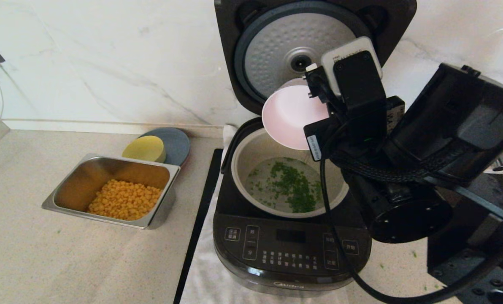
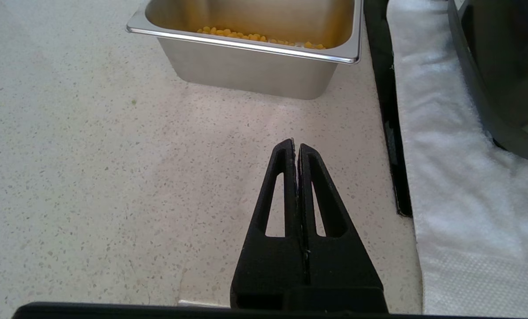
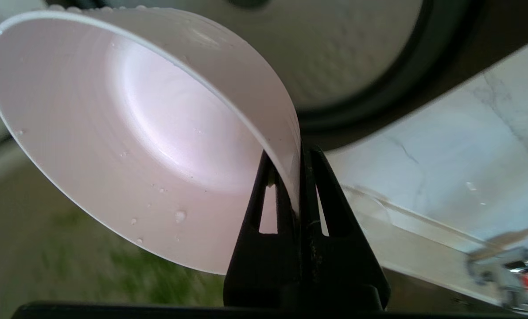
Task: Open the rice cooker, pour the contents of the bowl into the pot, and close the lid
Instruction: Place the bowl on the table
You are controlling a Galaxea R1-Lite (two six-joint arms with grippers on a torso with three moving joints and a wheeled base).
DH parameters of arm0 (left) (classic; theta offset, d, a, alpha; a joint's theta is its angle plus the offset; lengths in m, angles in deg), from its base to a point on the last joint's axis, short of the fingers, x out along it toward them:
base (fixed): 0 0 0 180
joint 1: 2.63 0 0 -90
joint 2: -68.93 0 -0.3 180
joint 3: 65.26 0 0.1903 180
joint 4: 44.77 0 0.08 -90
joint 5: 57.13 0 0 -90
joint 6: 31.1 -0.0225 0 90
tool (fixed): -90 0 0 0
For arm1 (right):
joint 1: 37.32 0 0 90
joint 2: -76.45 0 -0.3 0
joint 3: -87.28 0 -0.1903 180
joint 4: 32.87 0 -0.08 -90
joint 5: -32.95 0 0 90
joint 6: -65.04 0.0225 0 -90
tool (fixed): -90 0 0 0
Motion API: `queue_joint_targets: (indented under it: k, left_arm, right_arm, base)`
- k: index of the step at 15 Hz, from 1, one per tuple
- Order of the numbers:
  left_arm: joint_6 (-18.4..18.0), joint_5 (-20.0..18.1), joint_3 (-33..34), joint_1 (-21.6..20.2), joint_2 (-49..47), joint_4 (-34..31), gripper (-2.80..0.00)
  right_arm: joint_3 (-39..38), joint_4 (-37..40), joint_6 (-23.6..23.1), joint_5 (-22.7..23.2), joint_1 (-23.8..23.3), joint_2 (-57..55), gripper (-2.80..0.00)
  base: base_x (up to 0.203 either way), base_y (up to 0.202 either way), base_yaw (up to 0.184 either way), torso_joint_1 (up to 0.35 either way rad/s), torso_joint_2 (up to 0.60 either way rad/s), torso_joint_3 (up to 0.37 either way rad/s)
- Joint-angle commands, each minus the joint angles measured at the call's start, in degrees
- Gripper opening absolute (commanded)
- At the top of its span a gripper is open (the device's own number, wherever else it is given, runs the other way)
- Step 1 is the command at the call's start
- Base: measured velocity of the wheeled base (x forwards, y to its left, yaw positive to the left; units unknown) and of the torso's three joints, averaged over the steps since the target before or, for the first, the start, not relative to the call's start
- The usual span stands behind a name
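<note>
The glossy black rice cooker (image 1: 291, 249) stands with its lid (image 1: 315, 46) hinged upright, dimpled silver disc facing forward. Chopped green herb bits (image 1: 293, 185) lie scattered across the bottom of the grey-beige inner pot (image 1: 245, 162). The small pale pink bowl (image 1: 289, 116), tipped steeply on edge above the pot's rear rim, looks empty apart from water droplets.

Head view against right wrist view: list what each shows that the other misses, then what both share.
Only the head view shows the rice cooker panel, the steel tray of corn and the yellow bowl.

Only the right wrist view shows the right gripper with its jaws shut on the rim of the bowl, and water droplets on the bowl's empty inside.

Both show the bowl tipped above the pot and the dimpled underside of the raised lid. The left gripper appears in neither.
</note>
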Motion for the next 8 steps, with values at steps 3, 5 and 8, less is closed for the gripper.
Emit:
queue_joint_targets:
  k: [3,5,8]
  left_arm:
    - [0.0,0.0,0.4,0.0,0.0,0.0,-2.80]
    - [0.0,0.0,0.4,0.0,0.0,0.0,-2.80]
    - [0.0,0.0,0.4,0.0,0.0,0.0,-2.80]
  right_arm:
    - [-4.2,12.3,2.2,1.0,0.0,8.7,-2.80]
    - [-4.6,15.6,2.4,1.5,-0.4,11.4,-2.80]
    - [-6.3,22.8,2.5,3.2,-2.8,16.2,-2.80]
  base:
    - [0.000,0.000,0.000,0.000,0.00,0.000]
    - [0.000,0.000,0.000,0.000,0.00,0.000]
    - [0.000,0.000,0.000,0.000,0.00,0.000]
